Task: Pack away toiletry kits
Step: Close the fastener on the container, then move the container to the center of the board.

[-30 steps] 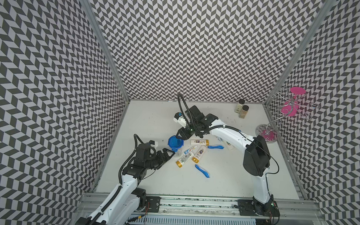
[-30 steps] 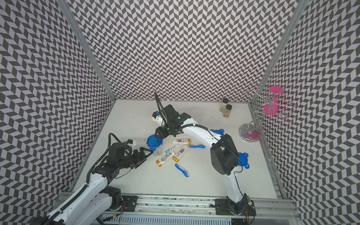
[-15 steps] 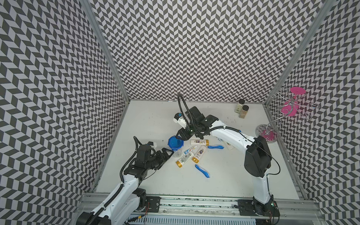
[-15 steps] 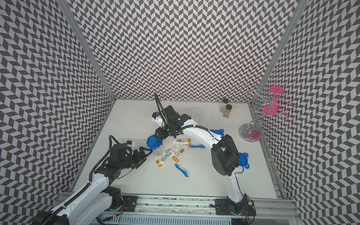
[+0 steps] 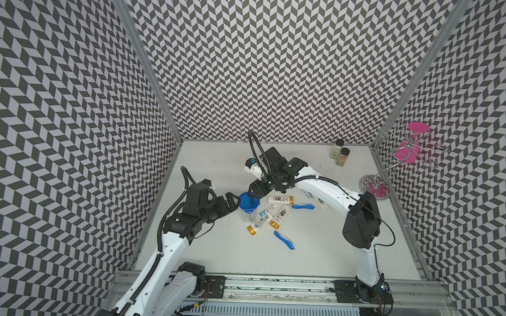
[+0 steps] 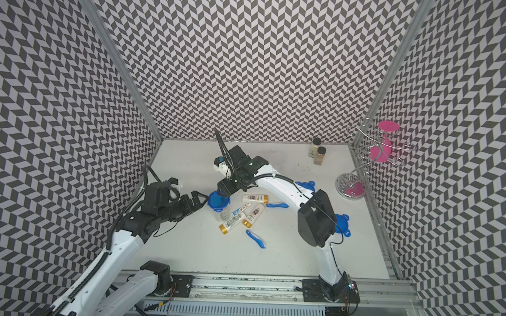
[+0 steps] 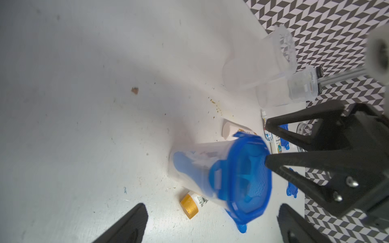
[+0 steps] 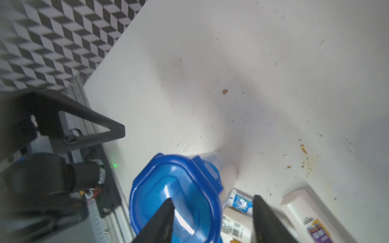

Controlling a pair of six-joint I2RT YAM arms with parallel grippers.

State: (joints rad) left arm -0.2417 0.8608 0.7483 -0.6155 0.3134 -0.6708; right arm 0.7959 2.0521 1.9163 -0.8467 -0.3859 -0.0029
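The left gripper (image 5: 233, 203) sits just beside the clear cup (image 5: 248, 216), on the cup's left. Its fingers (image 7: 134, 223) are spread wide with nothing clamped. In the left wrist view the cup stands ahead of the tips, in line with the gap.

The cup is upright on the table (image 5: 315, 253), long axis vertical, with something blue and something white showing through its wall. Its blue four-tab lid (image 5: 248, 202) is seated on top.

The right gripper (image 5: 255, 192) hangs over the lid, fingers parted and gripping nothing. One fingertip (image 7: 273, 163) reaches the middle of the lid — touching it or nearly so, I cannot tell which.

So the cup lies side-on to the left fingers and below the right ones. Both arms are close, the right the nearer. I judge this kit is at the closing stage: the left would need to shut on the cup's wall to steady it while the right presses the tabs down.

Right of the cup lie three gold-capped tubes (image 5: 280, 199), a toothpaste tube (image 5: 266, 212) and two blue toothbrushes (image 5: 302, 206), all flat. Farther right are two loose blue lids (image 6: 342, 224). Beyond them the spice jars (image 5: 342, 160) and the wire stand (image 5: 374, 183) are well apart from the cup.
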